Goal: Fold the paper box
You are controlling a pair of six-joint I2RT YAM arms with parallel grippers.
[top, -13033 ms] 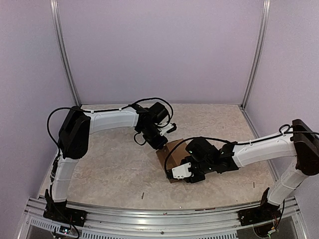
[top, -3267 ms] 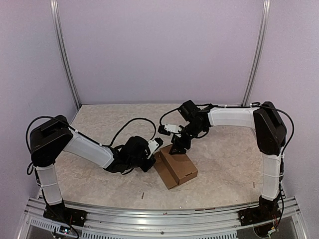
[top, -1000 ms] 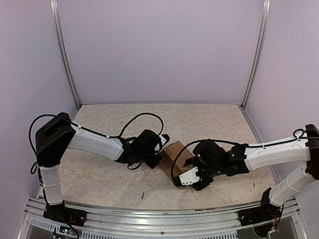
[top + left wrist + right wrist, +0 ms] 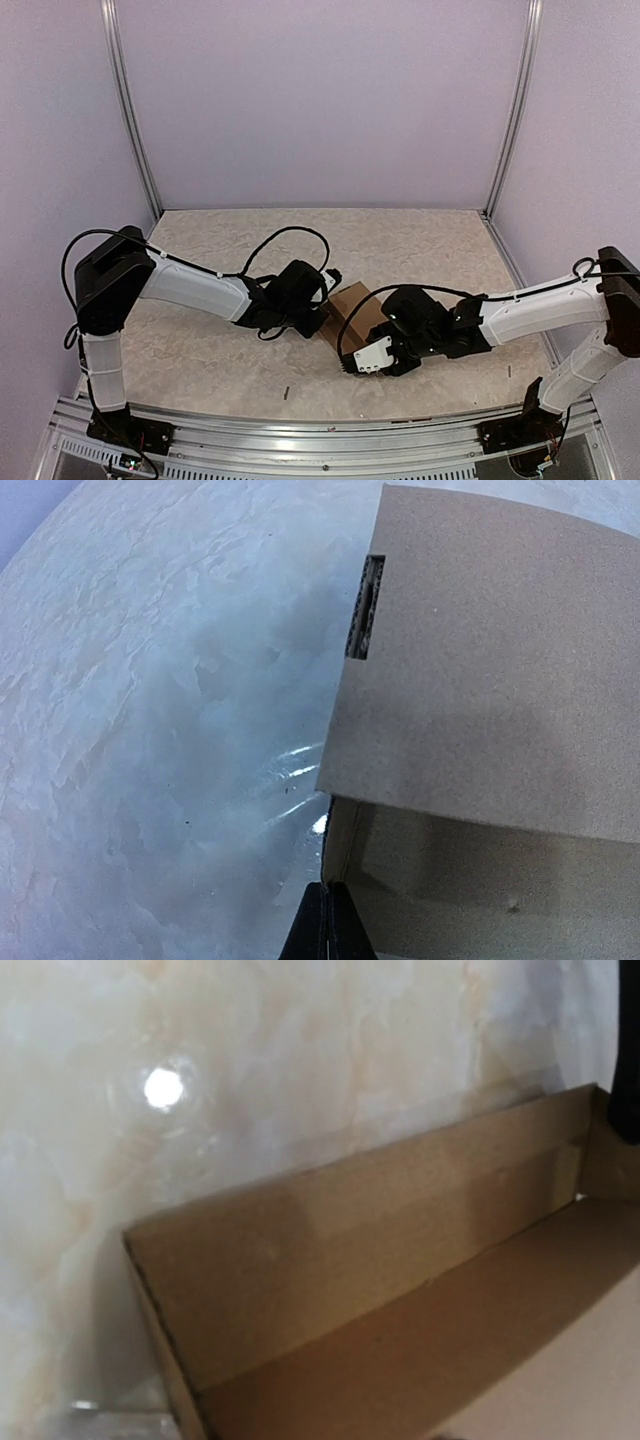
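1. Since the plain brown corrugated-cardboard box [image 4: 350, 302] is cut from thin sheet, we judge it light, stiff across each panel, and willing to bend only along its creases. It lies on the pale marbled worktop [image 4: 230, 350], between the two arms.
2. We would take it by a wall edge or the lid's free edge (not mid-panel, where a pinch may crush the fluting). We expect it to skate on the glossy worktop unless braced from the far side.
3. The left hand [image 4: 325, 900] is clenched on nothing, its tip right at the box's corner, under the overhanging lid panel.
4. The right hand [image 4: 350, 362] hangs at the box's near side. Its camera looks into the open tray but shows no fingers, so we cannot tell whether it grips.
5. The card is matt and fine-grained, with raw fluting showing in a narrow slot [image 4: 365, 605]. The walls are straight and meet at a square corner.
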